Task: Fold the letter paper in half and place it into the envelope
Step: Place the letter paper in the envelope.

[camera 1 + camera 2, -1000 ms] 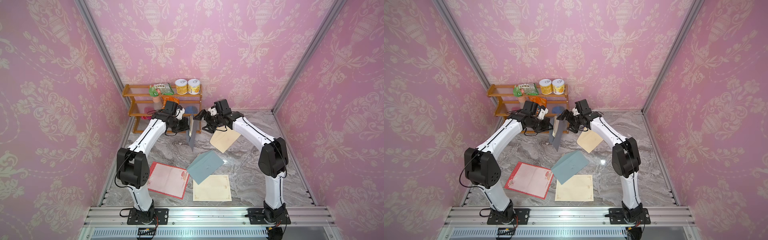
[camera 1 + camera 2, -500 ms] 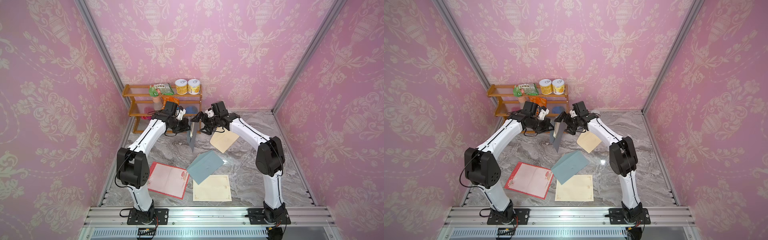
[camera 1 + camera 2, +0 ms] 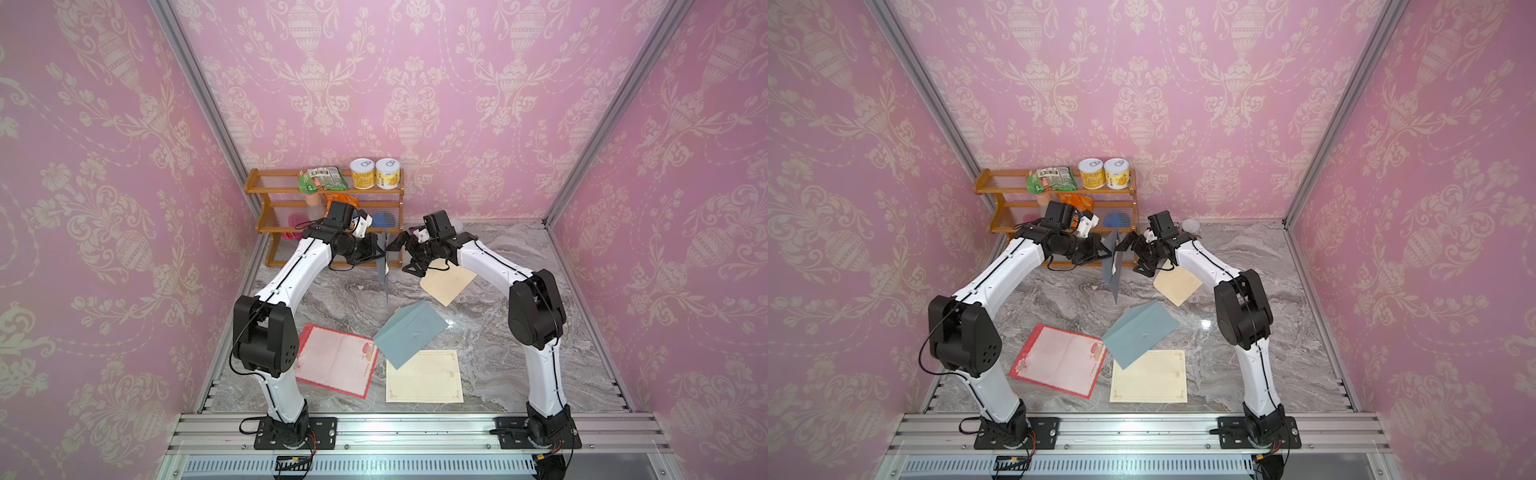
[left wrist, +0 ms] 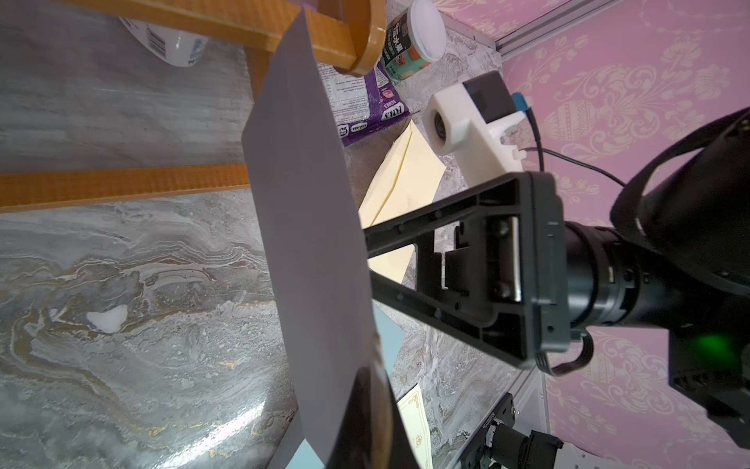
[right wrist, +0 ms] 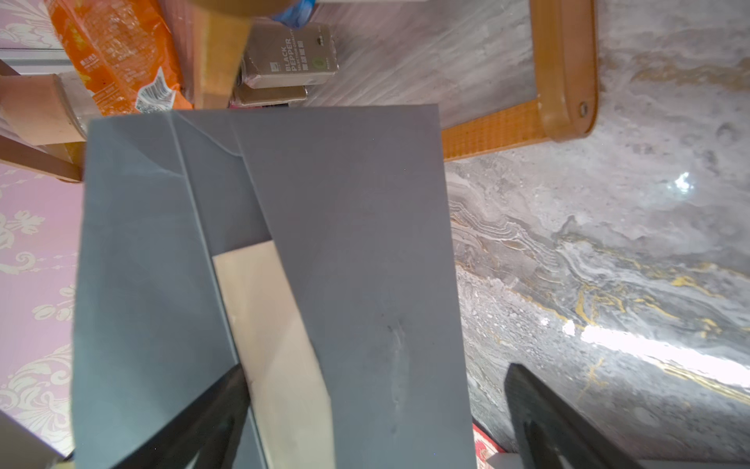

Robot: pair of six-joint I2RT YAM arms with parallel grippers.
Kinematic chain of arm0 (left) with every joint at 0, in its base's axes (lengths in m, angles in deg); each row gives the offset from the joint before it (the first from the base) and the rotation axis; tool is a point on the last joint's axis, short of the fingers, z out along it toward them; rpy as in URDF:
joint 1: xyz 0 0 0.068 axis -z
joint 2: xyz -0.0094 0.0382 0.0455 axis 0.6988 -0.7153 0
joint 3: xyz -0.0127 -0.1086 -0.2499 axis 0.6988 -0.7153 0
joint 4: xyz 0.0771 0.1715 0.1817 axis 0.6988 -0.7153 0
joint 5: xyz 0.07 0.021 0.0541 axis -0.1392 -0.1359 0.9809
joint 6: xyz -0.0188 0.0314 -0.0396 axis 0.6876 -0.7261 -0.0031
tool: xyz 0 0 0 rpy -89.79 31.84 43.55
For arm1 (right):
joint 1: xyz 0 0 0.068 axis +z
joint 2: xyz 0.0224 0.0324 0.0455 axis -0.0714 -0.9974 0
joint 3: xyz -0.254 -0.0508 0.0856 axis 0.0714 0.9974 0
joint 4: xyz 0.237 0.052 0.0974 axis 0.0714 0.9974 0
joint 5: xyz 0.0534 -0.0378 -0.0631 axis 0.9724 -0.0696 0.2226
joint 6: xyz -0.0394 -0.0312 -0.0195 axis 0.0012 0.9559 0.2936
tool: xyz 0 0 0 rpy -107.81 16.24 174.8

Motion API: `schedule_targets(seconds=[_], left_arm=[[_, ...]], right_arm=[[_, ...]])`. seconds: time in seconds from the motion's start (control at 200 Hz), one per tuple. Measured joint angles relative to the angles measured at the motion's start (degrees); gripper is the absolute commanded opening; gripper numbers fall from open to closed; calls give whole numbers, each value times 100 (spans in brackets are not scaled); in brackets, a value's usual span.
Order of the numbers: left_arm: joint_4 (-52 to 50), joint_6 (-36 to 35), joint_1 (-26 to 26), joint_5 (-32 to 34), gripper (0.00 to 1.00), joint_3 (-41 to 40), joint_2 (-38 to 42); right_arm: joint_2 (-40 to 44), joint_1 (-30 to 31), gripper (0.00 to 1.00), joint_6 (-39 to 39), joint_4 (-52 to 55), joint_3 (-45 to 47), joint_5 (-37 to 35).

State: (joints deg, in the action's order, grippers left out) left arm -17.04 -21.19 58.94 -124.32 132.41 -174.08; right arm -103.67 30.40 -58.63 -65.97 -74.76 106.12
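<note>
A grey envelope (image 3: 383, 266) (image 3: 1113, 266) hangs upright above the back of the table, edge-on in both top views. My left gripper (image 3: 379, 254) (image 4: 365, 422) is shut on one end of it. In the right wrist view the envelope (image 5: 365, 264) has its flap open, and a strip of cream letter paper (image 5: 276, 325) shows in its mouth. My right gripper (image 3: 401, 257) (image 5: 373, 418) is open right in front of it. One black finger (image 5: 211, 414) lies by the flap fold, and the other stands off past the envelope's edge.
On the table lie a teal envelope (image 3: 409, 334), a cream envelope (image 3: 446, 282), a red-bordered sheet (image 3: 336, 363) and a cream bordered sheet (image 3: 424, 376). A wooden shelf (image 3: 324, 191) with cans and snack packs stands just behind both grippers.
My right gripper has moved down beside the hanging envelope. The left arm and the envelope have stayed where they were.
</note>
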Motion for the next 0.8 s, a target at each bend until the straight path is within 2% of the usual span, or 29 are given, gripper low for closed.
schedule_targets(seconds=[0.28, 0.59, 0.8], left_arm=[[225, 356, 0, -162, 0, 33, -70], [280, 376, 2, -144, 0, 37, -111], [503, 424, 7, 111, 0, -511, -109]], right_arm=[[-26, -7, 100, 2, -140, 125, 48], [-17, -44, 100, 107, -2, 125, 94], [203, -210, 100, 304, 339, 125, 116]])
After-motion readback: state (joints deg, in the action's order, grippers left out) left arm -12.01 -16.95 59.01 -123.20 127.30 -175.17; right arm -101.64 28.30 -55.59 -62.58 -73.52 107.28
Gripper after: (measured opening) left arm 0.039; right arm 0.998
